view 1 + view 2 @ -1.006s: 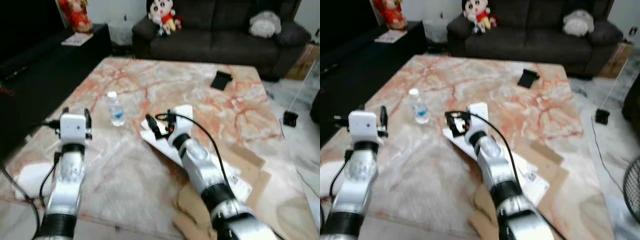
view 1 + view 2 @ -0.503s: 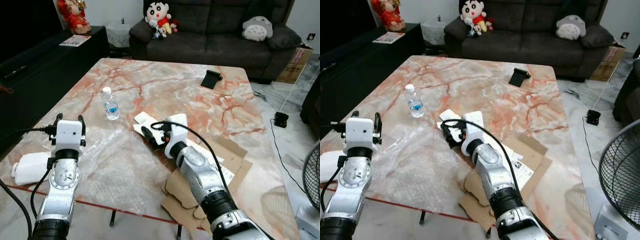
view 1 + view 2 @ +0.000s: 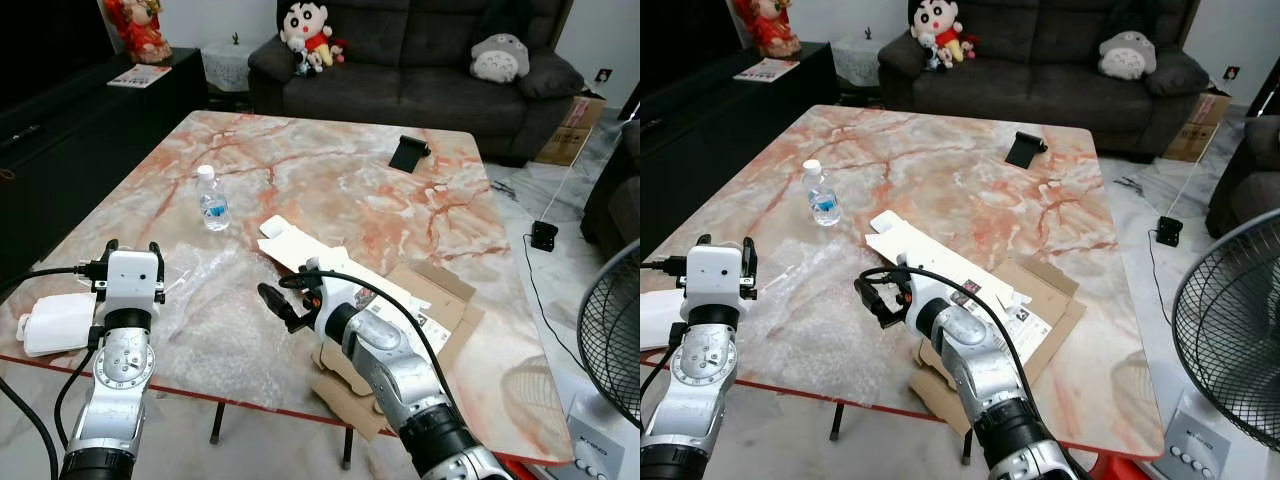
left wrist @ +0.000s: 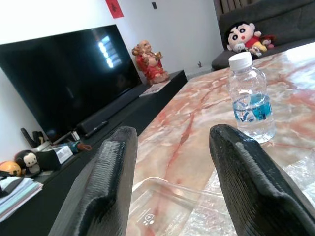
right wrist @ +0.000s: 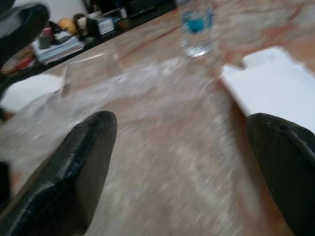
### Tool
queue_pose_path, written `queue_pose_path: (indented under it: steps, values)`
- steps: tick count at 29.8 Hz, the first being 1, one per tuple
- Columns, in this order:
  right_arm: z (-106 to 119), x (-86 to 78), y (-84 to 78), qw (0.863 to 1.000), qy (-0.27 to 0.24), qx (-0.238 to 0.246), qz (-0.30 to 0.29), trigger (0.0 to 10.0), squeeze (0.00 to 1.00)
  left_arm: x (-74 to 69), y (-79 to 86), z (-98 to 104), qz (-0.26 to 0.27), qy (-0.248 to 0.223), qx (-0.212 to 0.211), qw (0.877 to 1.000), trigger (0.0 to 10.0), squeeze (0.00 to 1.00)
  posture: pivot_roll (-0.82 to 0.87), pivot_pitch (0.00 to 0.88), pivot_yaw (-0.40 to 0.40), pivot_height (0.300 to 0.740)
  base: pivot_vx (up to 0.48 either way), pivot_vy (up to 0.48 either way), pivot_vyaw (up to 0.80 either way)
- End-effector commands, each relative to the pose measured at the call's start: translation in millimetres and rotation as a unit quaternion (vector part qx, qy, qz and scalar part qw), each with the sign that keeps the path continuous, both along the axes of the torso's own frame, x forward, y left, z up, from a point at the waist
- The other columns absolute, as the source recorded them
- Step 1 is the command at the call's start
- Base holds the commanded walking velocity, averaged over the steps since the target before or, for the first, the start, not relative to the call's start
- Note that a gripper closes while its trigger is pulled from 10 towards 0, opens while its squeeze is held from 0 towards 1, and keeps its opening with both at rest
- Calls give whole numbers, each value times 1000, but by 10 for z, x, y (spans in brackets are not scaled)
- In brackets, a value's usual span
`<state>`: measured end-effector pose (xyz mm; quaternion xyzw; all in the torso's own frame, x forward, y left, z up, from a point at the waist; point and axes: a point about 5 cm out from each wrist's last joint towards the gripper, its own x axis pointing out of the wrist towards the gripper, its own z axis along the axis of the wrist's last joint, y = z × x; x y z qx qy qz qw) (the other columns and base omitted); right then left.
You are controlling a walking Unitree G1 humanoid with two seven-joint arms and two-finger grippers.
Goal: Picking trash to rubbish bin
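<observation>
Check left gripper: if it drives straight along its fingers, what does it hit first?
Most likely the dark cabinet. The left gripper is open, and the left wrist view looks along its fingers across the marble table, with the bottle standing just off the line ahead. A clear plastic tray lies lower and nearer; depth is uncertain.

No readable text in any view. Water bottle (image 4: 251, 97) on worktop (image 3: 330, 180): blue label, print too small to make out. Flattened white carton (image 3: 330, 262): dark printed marks on panel beside cardboard (image 3: 440, 300), blurred, illegible. Red hanging (image 4: 114, 8) on wall above TV (image 4: 64, 83): no characters legible. Booklet (image 3: 138, 76) on dark cabinet: cover print too small to read.
</observation>
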<state>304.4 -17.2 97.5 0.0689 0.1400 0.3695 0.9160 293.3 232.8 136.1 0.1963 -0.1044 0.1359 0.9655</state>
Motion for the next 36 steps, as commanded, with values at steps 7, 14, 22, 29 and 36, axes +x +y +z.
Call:
queue_pose_path:
  steps: [7,14,22,29,36]
  values:
    - [-88,-103,56,999,22,-30,30,10000,0,57,-59,38,-23,-2,1,1000,10000,0,95,38,12,740,0,0,0]
    - [-118,-117,49,999,32,-35,24,10000,0,48,-68,22,-29,2,1,1000,10000,0,103,38,13,740,0,0,0]
    - [-80,-66,48,1000,15,-21,3,10000,0,-18,80,-100,-2,17,-29,999,10000,0,109,40,15,740,0,0,0]
    - [27,8,24,999,-21,-6,-27,10000,0,-69,79,-167,1,22,-47,999,10000,0,111,40,13,740,0,0,0]
    - [125,134,43,996,-75,-25,-39,10000,0,-39,-11,-187,-20,22,-61,998,10000,0,106,41,18,740,0,0,0]
